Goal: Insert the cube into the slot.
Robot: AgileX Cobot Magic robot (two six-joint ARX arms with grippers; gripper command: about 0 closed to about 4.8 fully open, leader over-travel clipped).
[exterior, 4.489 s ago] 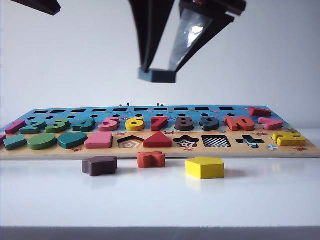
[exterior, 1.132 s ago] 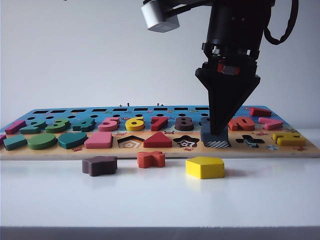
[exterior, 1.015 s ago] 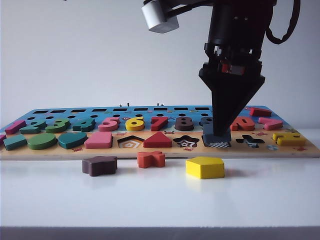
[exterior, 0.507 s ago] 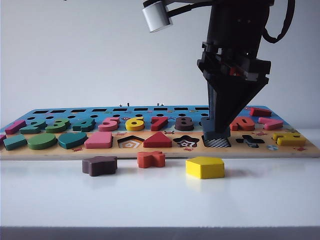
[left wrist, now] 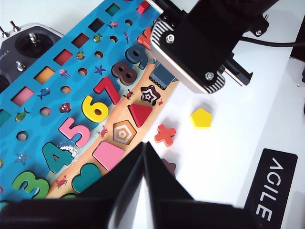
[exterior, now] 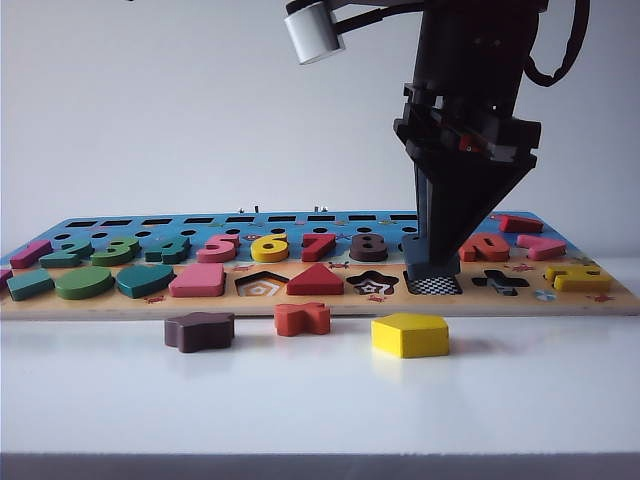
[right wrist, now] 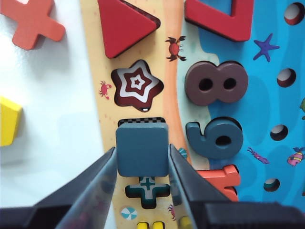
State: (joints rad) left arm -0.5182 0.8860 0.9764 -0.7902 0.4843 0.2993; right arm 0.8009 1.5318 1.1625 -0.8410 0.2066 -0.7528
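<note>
The cube [exterior: 432, 268], a flat slate-blue square block, hangs just over the slot [exterior: 433, 287], whose checkered floor shows below it. My right gripper [exterior: 432, 264] points down at a slant and is shut on the cube. In the right wrist view the cube [right wrist: 142, 148] sits between the two fingers [right wrist: 102, 172] and covers most of the slot [right wrist: 141, 121]; only a thin checkered strip shows past one edge. I cannot tell whether the cube touches the board. My left gripper [left wrist: 144, 145] is shut and empty, held high off the board's front edge.
The wooden puzzle board [exterior: 100, 304] carries numbers and shapes. In front of it lie a yellow pentagon block [exterior: 410, 335], a red cross block [exterior: 302, 318] and a dark brown star block [exterior: 199, 331]. A remote controller [left wrist: 28, 45] sits beyond the board.
The right gripper came down from high up with the cube to the slot. Then its wrist rolled, turning the cube. The left arm kept still.
</note>
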